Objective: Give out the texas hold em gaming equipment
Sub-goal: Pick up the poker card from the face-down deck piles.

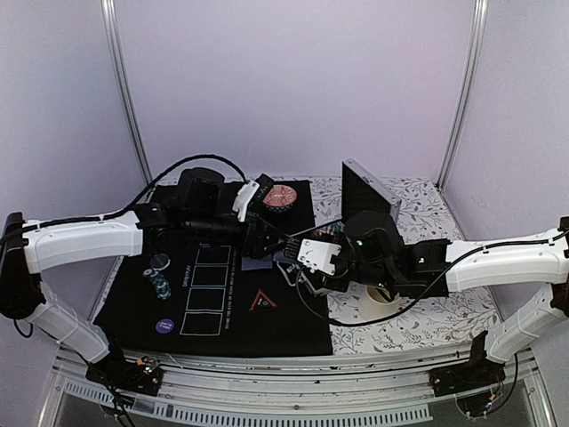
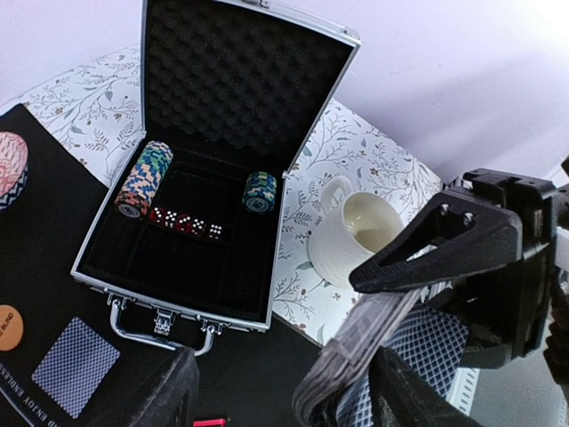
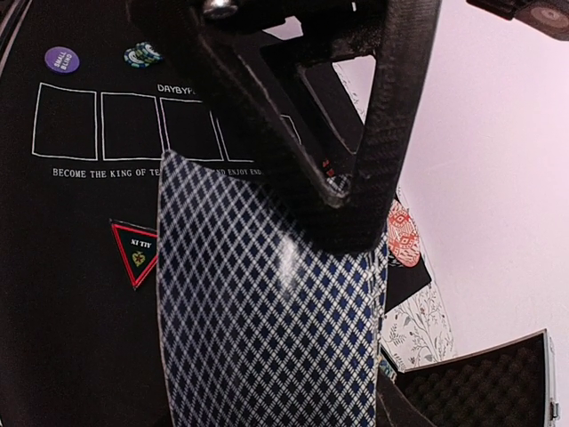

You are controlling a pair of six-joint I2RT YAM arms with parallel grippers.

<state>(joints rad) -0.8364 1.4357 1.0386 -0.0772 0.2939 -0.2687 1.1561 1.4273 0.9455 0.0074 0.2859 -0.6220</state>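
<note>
Top view: an open aluminium case (image 1: 366,191) stood across the right edge of the black mat (image 1: 293,334).

Left wrist: the case held poker chip stacks (image 2: 142,178) and red dice (image 2: 187,221), with a white cup (image 2: 351,236) just beside it. The left gripper (image 2: 289,396) had its jaws spread by the card deck (image 2: 356,356).

Right wrist: the right gripper (image 3: 351,213) had its jaws pinching the card deck above the mat.

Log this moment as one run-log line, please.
right gripper: shut on card deck | left gripper: at card deck, grip unclear | loose card: on mat | case: open
</note>
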